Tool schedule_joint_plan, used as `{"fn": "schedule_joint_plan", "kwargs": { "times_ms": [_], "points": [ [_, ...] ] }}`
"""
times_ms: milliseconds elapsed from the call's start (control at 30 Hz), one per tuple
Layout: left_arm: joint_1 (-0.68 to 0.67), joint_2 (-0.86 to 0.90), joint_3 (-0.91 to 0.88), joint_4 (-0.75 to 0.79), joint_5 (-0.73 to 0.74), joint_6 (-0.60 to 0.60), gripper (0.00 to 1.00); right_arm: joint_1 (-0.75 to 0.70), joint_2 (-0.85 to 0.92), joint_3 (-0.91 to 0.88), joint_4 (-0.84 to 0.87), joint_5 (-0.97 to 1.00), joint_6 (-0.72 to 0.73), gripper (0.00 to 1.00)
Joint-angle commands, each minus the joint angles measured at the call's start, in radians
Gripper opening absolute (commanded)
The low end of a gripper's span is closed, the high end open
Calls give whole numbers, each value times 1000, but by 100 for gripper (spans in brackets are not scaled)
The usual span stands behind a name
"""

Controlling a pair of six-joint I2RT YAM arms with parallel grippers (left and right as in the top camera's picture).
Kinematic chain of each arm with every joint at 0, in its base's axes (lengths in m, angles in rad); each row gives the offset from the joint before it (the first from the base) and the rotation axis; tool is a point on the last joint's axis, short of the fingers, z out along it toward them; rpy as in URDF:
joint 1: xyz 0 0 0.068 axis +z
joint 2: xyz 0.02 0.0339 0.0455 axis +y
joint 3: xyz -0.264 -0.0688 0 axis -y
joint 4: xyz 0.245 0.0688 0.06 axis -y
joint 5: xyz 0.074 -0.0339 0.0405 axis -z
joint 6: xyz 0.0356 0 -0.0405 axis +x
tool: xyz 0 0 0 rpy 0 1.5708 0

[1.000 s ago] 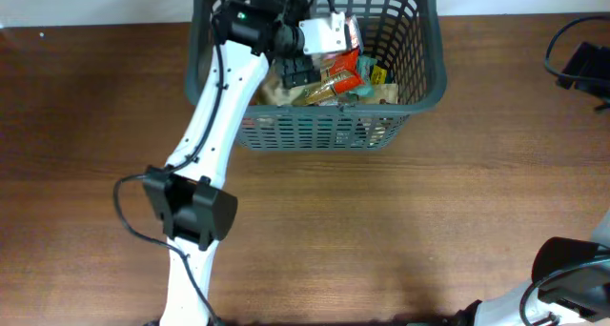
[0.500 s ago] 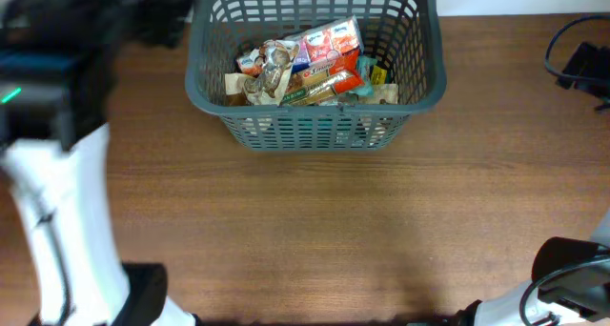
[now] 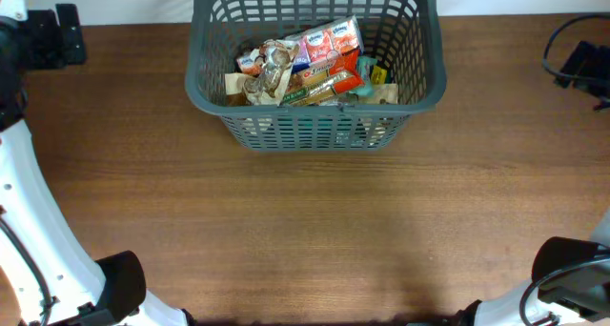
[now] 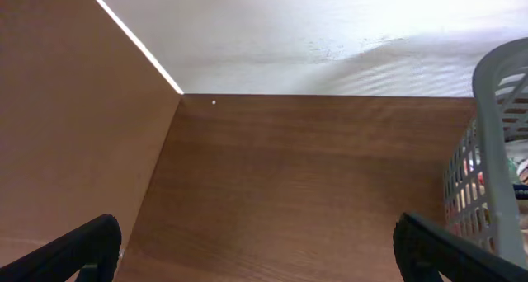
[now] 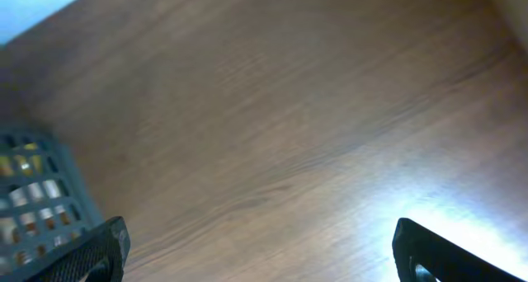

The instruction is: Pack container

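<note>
The container [image 3: 315, 105], a dark grey lattice basket, stands at the back middle of the table. Several food packets [image 3: 310, 64] lie heaped in it, a pink-and-red one on top. My left gripper [image 3: 57, 35] is far off to its left, near the back left corner, open and empty. In the left wrist view the left gripper [image 4: 256, 245] frames bare wood, with the container's rim [image 4: 499, 133] at the right edge. My right gripper [image 5: 260, 249] is open over bare table, and a corner of the container [image 5: 33, 191] shows at lower left.
The left arm's white links [image 3: 24, 221] run down the left edge of the table. The right arm's base [image 3: 572, 278] sits at the bottom right. A black part with a cable [image 3: 581, 64] lies at the far right. A white wall [image 4: 330, 26] rises behind the table.
The left arm has swung from above the container to the far left back corner, leaving the packets uncovered. The right arm has not moved.
</note>
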Motion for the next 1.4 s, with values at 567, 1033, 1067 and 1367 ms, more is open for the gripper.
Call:
{"fn": "schedule_joint_plan", "kwargs": {
  "times_ms": [567, 1033, 1067, 1367],
  "points": [
    [2, -6, 1, 1, -6, -23, 99, -2, -12, 0, 2, -212, 8, 99],
    [2, -6, 1, 1, -6, -23, 99, 79, -175, -63, 203, -152, 4, 99],
    [2, -6, 1, 1, -6, -23, 99, 103, -222, -101, 245, -117, 4, 99],
    [2, -6, 1, 1, -6, -23, 99, 382, -756, -648, 640, 176, 4, 99]
  ]
}}
